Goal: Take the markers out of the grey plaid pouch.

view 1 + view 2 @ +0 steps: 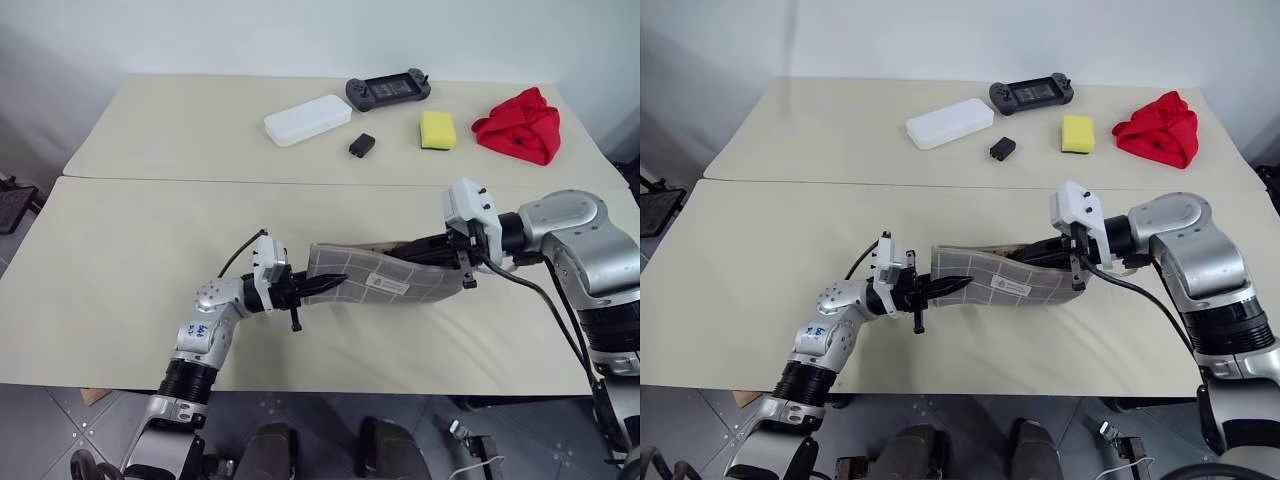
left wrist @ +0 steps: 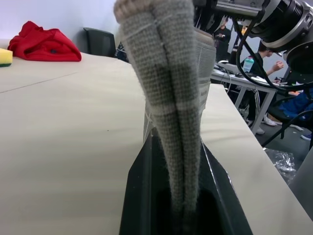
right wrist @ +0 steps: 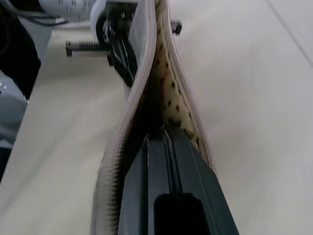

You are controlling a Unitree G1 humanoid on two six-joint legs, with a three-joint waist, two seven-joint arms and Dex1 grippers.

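The grey plaid pouch (image 1: 375, 283) hangs lengthwise between my two grippers, just above the front table. My left gripper (image 1: 328, 285) is shut on the pouch's closed left end; in the left wrist view the fabric (image 2: 166, 98) rises pinched between the black fingers (image 2: 139, 196). My right gripper (image 1: 402, 252) reaches into the pouch's open right end with its fingers shut together. The right wrist view has them (image 3: 168, 152) lying between the zipper edge and the dotted lining (image 3: 176, 100). A small red patch shows deeper inside. The markers are hidden.
On the far table lie a white oblong case (image 1: 307, 119), a dark game controller (image 1: 388, 91), a small black object (image 1: 362, 145), a yellow sponge (image 1: 437, 129) and a red cloth (image 1: 520, 125). A seam separates the two tables.
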